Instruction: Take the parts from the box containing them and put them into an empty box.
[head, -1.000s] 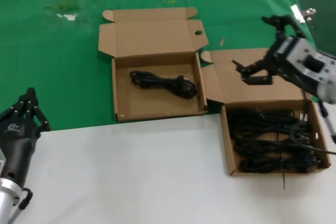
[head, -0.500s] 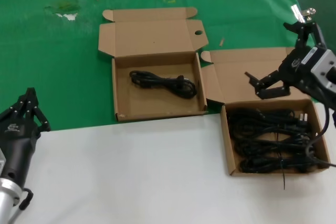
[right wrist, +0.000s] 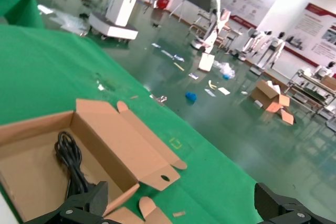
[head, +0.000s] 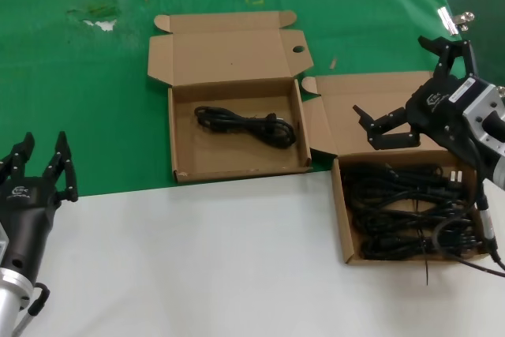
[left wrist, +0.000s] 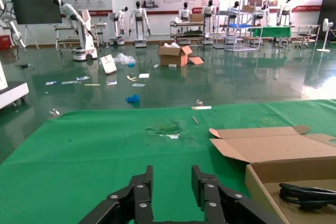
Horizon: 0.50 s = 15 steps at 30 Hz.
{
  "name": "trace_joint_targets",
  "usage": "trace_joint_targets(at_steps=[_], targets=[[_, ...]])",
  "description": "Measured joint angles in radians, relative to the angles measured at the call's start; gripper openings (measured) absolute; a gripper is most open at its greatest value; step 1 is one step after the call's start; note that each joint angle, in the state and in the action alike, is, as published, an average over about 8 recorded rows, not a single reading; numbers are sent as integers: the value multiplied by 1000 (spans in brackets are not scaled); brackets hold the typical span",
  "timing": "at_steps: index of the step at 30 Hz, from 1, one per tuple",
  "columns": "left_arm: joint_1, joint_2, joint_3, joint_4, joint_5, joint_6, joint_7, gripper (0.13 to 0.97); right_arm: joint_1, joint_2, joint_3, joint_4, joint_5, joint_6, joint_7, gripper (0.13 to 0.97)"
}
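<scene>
Black and spread wide, the right gripper [head: 414, 88] hangs empty above the raised lid of the box containing the parts [head: 339, 219], one finger [head: 383, 128] reaching toward the middle of the table and the other up near the far edge. Just below and nearer the robot, that cardboard box sits on the white part of the table [head: 197, 258] at the right, filled with a tangle of black cables [head: 410, 211] that covers its floor. In the right wrist view only the gripper's two finger ends show at the lower edge, far apart, with the other box beyond them.

To the left of it, on the green cloth [head: 79, 100], lies the second box [head: 177, 136], its lid folded back flat with a small round hole [head: 298, 49] near one corner. One coiled cable [head: 246, 125] lies inside, across the middle of its floor.

Over the near left corner of the table the left gripper [head: 41, 165] is parked well apart from both boxes, its fingers parted and holding nothing. Its wrist view looks across the green cloth to that second box's corner and a bit of the cable in it.
</scene>
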Motion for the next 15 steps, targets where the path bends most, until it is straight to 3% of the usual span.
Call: trace_joint_targets(at_steps=[2,11,15], targets=[[0,0,0,0,0,0,0,262,-8,-9,0,-2,18,17,-10,966],[0,0,0,0,0,0,0,422,-46,-48,0,-12,101,95,-55,966],[0,0,0,0,0,0,0,530,-63,-66,1,-16,138,129,-75,966]])
